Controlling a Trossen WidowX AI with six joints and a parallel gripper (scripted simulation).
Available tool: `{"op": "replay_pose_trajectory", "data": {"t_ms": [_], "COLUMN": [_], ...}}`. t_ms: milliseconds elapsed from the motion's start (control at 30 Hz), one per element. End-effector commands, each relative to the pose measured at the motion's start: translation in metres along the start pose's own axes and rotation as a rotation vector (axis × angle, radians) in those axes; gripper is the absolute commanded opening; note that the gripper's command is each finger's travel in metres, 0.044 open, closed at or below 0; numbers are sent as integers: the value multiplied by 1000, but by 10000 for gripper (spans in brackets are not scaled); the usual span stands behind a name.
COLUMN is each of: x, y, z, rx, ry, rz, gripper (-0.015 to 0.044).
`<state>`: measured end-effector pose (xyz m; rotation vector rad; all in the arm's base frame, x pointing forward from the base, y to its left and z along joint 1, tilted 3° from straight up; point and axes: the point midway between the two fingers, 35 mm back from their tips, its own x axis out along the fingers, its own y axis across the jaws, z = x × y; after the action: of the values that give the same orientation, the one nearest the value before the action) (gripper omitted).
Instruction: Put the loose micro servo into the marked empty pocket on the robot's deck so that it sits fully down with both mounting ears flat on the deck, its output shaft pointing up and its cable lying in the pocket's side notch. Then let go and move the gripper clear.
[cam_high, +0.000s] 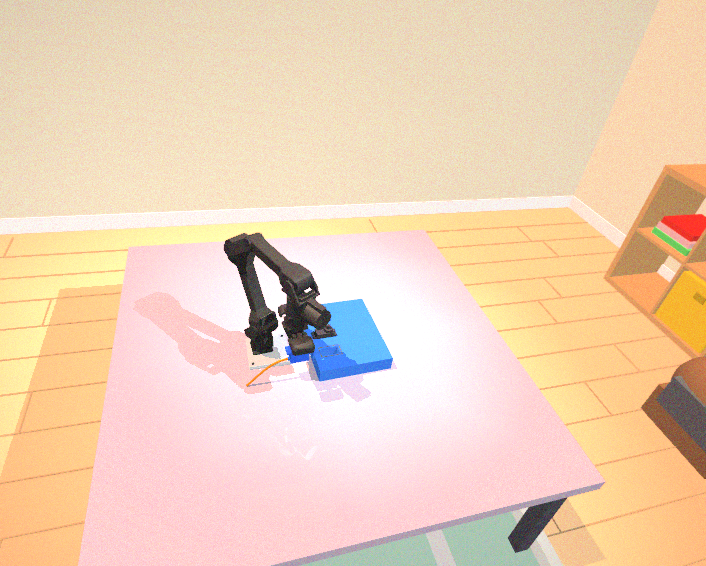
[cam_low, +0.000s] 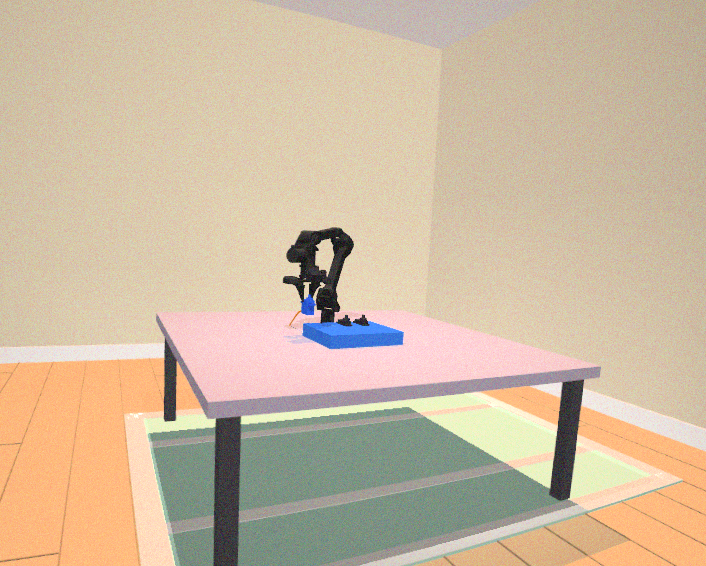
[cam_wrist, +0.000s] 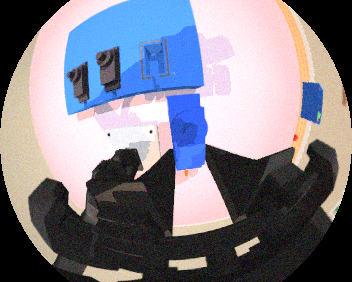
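Observation:
My gripper (cam_low: 307, 298) (cam_wrist: 188, 150) is shut on the loose blue micro servo (cam_high: 293, 354) (cam_low: 307, 305) (cam_wrist: 186, 112), holding it above the table. In the wrist view the servo extends from the fingertips towards the deck, with its round raised part facing the camera. Its orange cable (cam_high: 265, 367) (cam_low: 294, 318) (cam_wrist: 186, 173) slopes down towards the table. The blue deck (cam_high: 362, 333) (cam_low: 368, 339) (cam_wrist: 125, 30) lies beside the servo. The outlined pocket (cam_wrist: 154, 60) is empty, with its side notch (cam_wrist: 156, 83) facing the near edge. The fingers partly hide the servo in the top view.
Two dark servos (cam_low: 345, 321) (cam_wrist: 110, 69) stand in the deck, in a row with the pocket. A pale plate (cam_high: 259, 360) (cam_wrist: 125, 136) lies at the arm's base, close to the deck. The pink table (cam_high: 412, 459) (cam_low: 471, 353) carries everything.

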<state>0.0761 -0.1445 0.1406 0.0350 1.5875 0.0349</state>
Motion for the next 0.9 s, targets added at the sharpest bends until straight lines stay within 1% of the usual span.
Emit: {"op": "replay_pose_trajectory", "data": {"t_ms": [0, 167, 567, 867], "x": [-3, -3, -4, -4], "y": [1, 0, -8, -1], "z": [-1, 8, 56, 57], "rx": [3, 3, 3, 3], "ry": [-2, -2, -7, -7], "rz": [-11, -11, -12, -11], "gripper": [0, 0, 0, 0]}}
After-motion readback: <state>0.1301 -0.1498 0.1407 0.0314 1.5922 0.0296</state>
